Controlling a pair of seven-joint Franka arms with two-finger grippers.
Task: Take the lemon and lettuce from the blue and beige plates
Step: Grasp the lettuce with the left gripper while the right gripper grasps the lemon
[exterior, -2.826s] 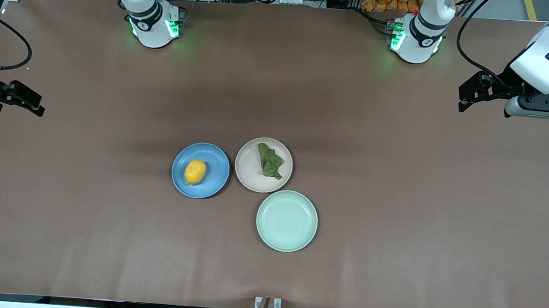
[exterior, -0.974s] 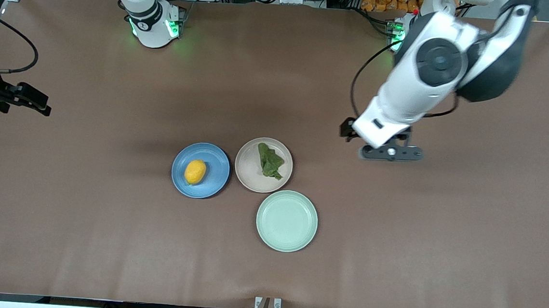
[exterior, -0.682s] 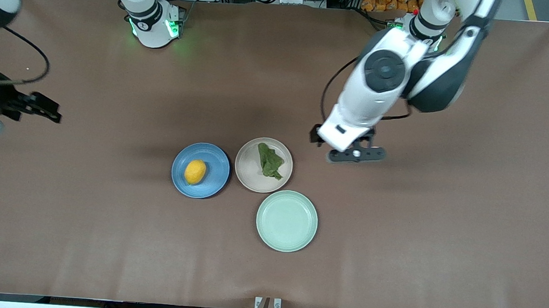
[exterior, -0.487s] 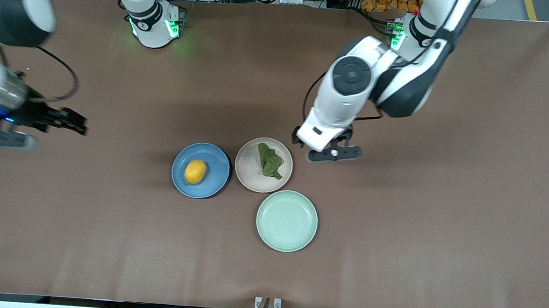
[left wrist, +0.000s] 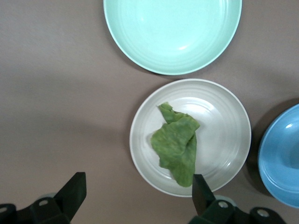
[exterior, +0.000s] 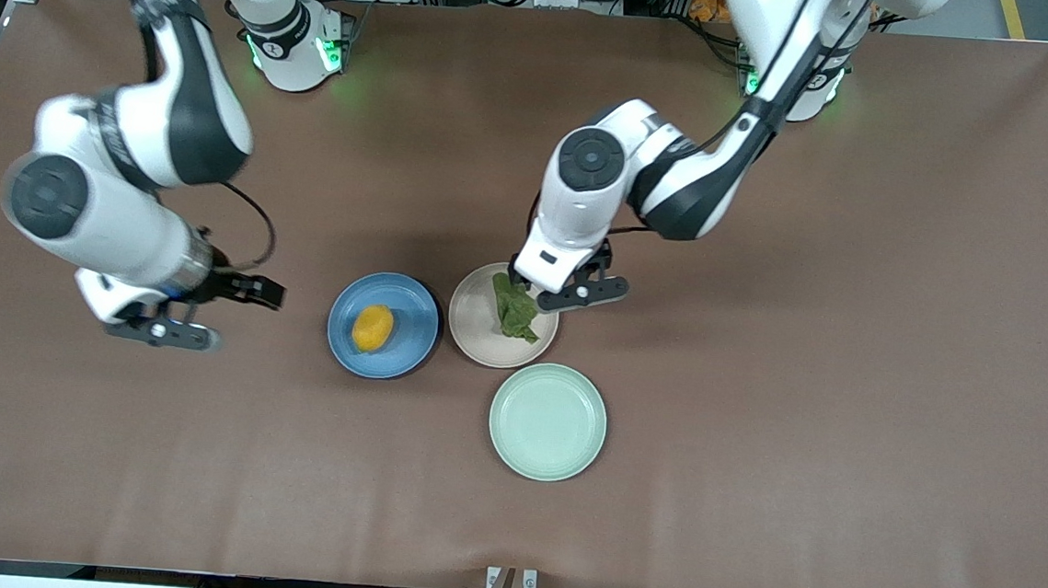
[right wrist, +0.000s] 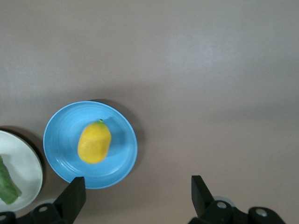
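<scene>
Lemon (exterior: 372, 328), one, smooth yellow oval, lies on glossy blue plate (exterior: 404, 359). Lettuce (exterior: 516, 307), one crumpled green leaf, lies on beige plate (exterior: 475, 332), which sits just off blue plate's rim toward left arm's end. Third plate, pale green (exterior: 547, 422), ridged, sits nearer front camera. Three round plates in all on brown matte table (exterior: 801, 424). Left gripper (left wrist: 135, 196) hovers over beige plate's edge, fingers spread wide, holding nothing. Right gripper (right wrist: 138, 198) hangs above table beside blue plate, fingers wide apart, also holding nothing.
</scene>
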